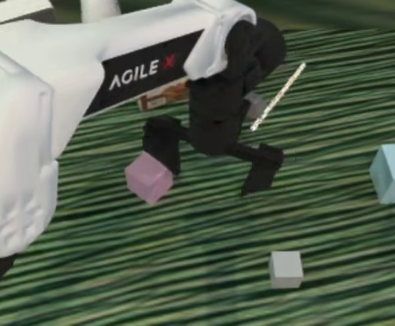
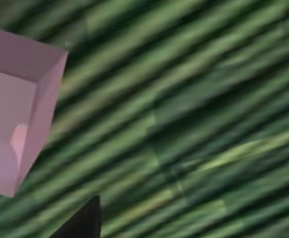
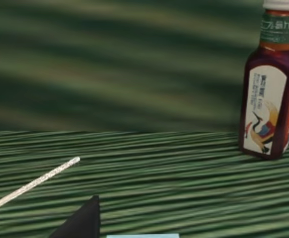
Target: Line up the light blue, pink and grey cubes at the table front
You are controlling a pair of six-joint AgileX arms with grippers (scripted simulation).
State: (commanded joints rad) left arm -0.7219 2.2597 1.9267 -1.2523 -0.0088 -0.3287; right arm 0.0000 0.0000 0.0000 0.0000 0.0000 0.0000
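The pink cube (image 1: pixel 148 176) lies on the striped table (image 1: pixel 184 272), left of centre, and fills one side of the left wrist view (image 2: pixel 20 109). My left gripper (image 1: pixel 211 159) hangs open just above the table. One finger (image 1: pixel 162 144) stands right by the pink cube, which sits outside the gap. The small grey cube (image 1: pixel 286 269) rests nearer the front, apart from it. The light blue cube (image 1: pixel 394 173) sits at the right edge. My right gripper (image 3: pixel 154 229) is out of the top view; it is open, with the light blue cube's top (image 3: pixel 142 236) just below it.
A thin white stick (image 1: pixel 279 97) lies behind the left gripper, also seen as a stick (image 3: pixel 30 186) in the right wrist view. A dark bottle (image 3: pixel 271 99) with a white cap stands at the back; my left arm partly covers a brown-and-white box.
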